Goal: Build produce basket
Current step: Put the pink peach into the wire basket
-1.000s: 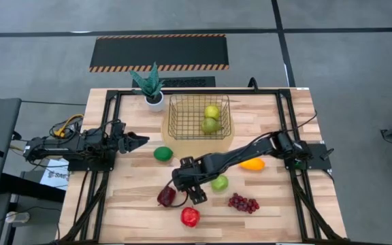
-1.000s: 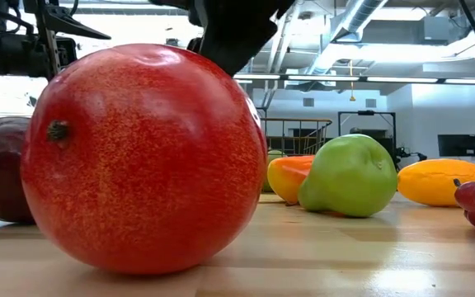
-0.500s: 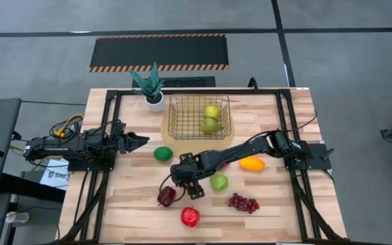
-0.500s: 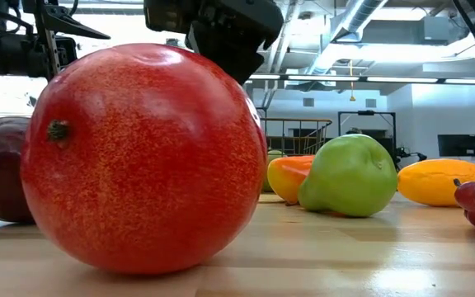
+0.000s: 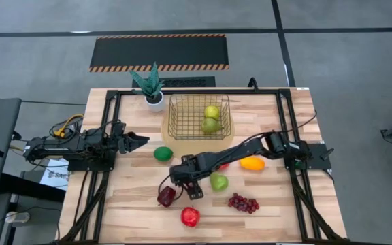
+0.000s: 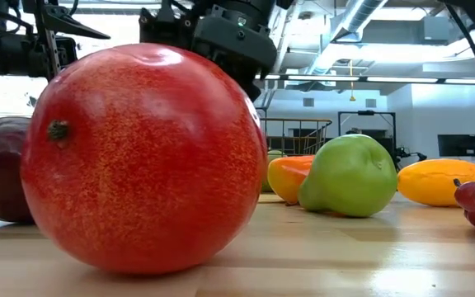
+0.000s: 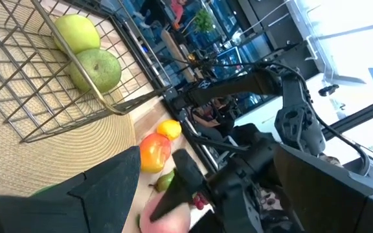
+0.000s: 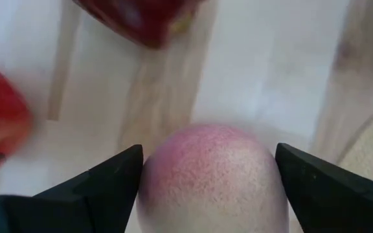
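The gold wire basket (image 5: 175,117) stands at the table's far middle on a woven mat, with a yellow-green apple (image 5: 211,111) and a green pear (image 5: 210,125) inside. My right gripper (image 5: 192,189) reaches over the table's middle; in the right wrist view the pink peach (image 8: 206,175) sits between its fingers. Around it lie the dark red fruit (image 5: 167,196), red apple (image 5: 190,216), green pear (image 5: 218,182), grapes (image 5: 243,202), yellow-orange fruit (image 5: 252,163) and lime (image 5: 162,154). The orange-red mango (image 6: 289,177) shows in the low view. My left gripper (image 5: 141,141) waits open at the left. My right gripper has the peach pinched between its two fingers (image 8: 118,178), one on each of its opposite sides (image 8: 151,181). The fingers slant down from above. Whether the peach is lifted clear or rests on the table cannot be told; in the high view the gripper hides it.
A spiky potted plant (image 5: 152,88) stands left of the basket at the far edge. A black frame (image 5: 114,95) runs along the table's sides. The red apple (image 6: 143,157) fills the low view. Bare wood lies at the near left and far right.
My right gripper has moved down a little toward the peach. The fruits on the table have stayed in place.
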